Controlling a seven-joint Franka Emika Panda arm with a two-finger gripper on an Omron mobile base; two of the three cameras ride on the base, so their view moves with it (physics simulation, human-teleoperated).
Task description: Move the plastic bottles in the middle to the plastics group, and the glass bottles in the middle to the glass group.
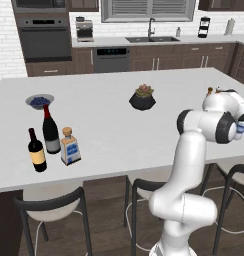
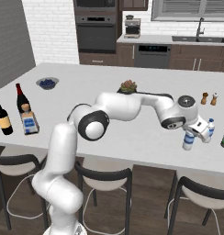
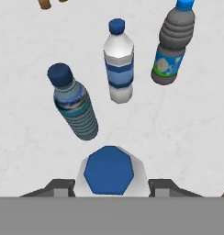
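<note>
Water bottle (image 3: 109,170) gripped upright in hand (image 3: 109,186).

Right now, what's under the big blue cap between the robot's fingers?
Under the blue octagonal cap, the pale plastic bottle shows just its shoulder, between the gripper's fingers. The cap hides its body and label.

Arm far right; gripper (image 3: 109,186) partly closed, downward

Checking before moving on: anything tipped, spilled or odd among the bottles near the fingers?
Nothing stands out: the three bottles on the counter stand upright, the capped bottle sits straight between the fingers, nothing spilled.
</note>
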